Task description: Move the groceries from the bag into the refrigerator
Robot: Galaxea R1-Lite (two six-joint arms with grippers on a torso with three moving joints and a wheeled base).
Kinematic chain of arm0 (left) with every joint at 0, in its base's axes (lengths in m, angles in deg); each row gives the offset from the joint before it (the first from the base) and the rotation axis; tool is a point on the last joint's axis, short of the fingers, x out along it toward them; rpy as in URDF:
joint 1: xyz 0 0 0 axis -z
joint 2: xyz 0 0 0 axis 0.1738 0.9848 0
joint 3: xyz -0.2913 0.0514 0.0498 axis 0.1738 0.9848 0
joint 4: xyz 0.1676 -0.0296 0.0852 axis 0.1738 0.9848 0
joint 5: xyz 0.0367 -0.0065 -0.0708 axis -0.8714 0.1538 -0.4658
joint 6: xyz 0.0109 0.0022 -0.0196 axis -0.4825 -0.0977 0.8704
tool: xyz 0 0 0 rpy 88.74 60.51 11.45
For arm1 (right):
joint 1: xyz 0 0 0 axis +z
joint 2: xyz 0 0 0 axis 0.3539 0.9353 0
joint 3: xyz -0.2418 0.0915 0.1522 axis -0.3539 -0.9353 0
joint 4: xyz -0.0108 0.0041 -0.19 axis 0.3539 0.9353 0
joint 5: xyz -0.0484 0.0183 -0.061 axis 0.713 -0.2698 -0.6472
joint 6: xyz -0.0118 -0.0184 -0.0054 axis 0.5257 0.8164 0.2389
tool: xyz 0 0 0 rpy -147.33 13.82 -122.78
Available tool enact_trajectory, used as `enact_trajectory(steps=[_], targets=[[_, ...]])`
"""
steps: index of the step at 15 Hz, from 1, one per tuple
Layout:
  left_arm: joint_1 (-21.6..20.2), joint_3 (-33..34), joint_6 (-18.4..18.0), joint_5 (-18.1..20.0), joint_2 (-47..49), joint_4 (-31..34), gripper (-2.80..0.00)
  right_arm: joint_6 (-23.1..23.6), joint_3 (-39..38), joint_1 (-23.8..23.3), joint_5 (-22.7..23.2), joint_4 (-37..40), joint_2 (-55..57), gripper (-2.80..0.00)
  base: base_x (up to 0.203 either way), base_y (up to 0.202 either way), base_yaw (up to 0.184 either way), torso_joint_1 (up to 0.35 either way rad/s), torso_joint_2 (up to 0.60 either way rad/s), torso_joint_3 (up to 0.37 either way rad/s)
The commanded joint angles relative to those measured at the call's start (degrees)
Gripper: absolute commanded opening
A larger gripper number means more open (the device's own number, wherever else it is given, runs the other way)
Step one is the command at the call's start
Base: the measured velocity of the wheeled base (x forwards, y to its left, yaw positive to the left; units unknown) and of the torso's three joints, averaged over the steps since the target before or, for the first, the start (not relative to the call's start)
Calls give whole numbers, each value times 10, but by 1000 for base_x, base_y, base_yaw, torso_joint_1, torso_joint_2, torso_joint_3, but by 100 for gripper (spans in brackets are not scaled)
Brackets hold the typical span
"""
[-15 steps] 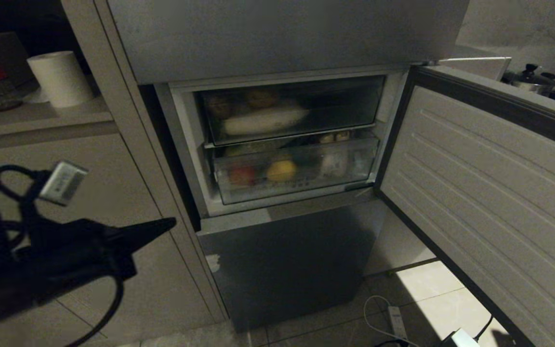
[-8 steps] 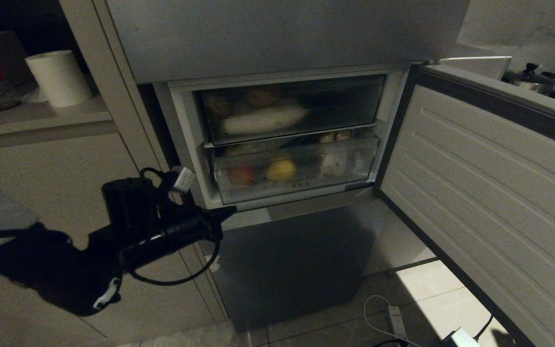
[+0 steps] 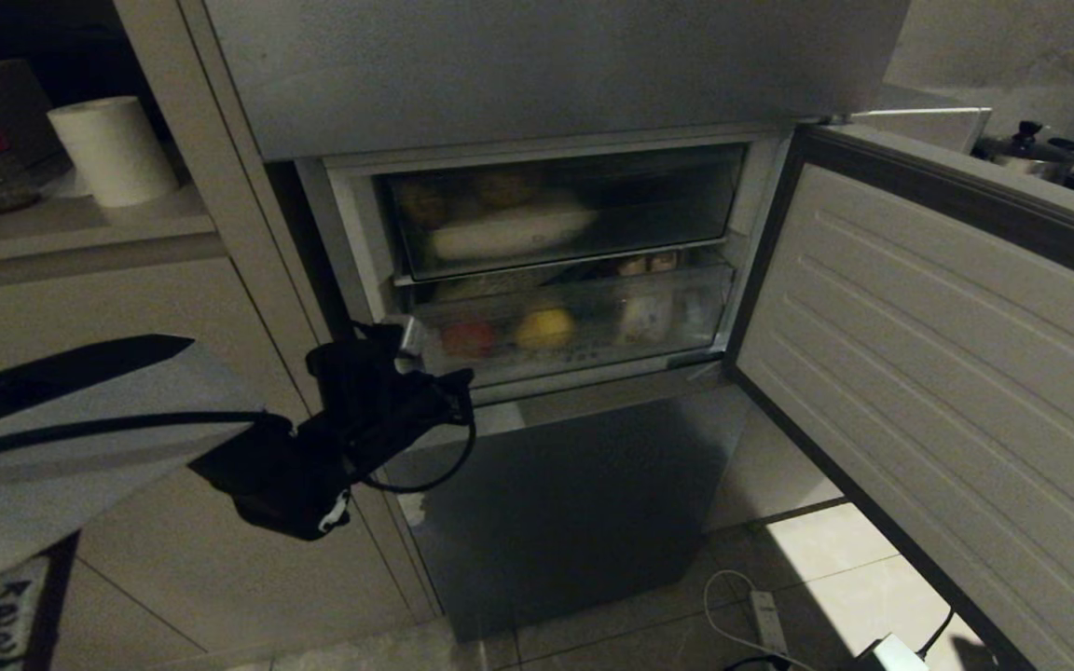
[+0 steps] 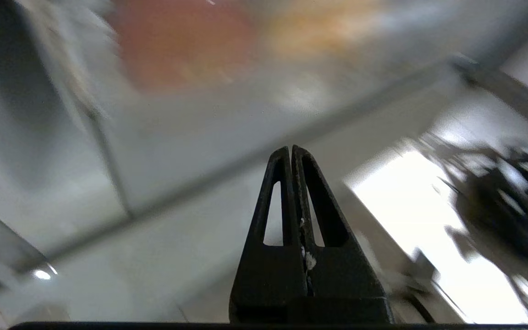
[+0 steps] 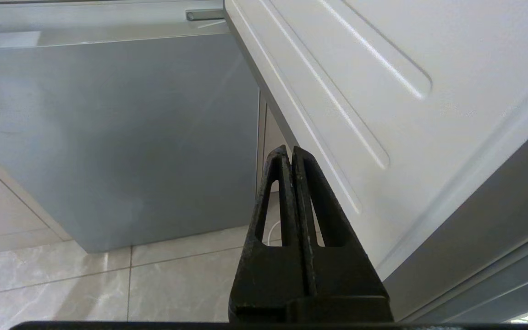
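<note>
Inside refrigerator (image 3: pixel 537 84) — two drawers, both stocked

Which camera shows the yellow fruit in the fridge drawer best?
The head view: the round yellow fruit sits plainly behind the clear plastic lower drawer. The left wrist view gives only a blurred yellow-orange patch; the right wrist view shows none of it.

The refrigerator (image 3: pixel 537 75) compartment is exposed, its door (image 3: pixel 947 373) swung wide to the right. The opening is blocked by two clear drawers (image 3: pixel 565 326), the lower one pulled out a little, both filled. The lower left corner is crowded by the left end effector (image 3: pixel 462 380), fingers pressed together. Bare floor (image 3: pixel 807 559) is crossed by a cable.
</note>
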Motion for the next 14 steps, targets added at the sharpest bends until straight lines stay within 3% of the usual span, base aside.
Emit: enact_trajectory(steps=[1,7,14], targets=[[0,-64,0,-19,55,-6,-280,1,-1,0,-1,0,1,-280,0,0,0,0,0,0],[-3,-198,-1,-46,114,-3,-280,0,-1,1,-1,0,1,-280,0,0,0,0,0,0],[-19,-295,-1,-71,155,11,-280,1,-1,1,-1,-1,1,-280,0,0,0,0,0,0]])
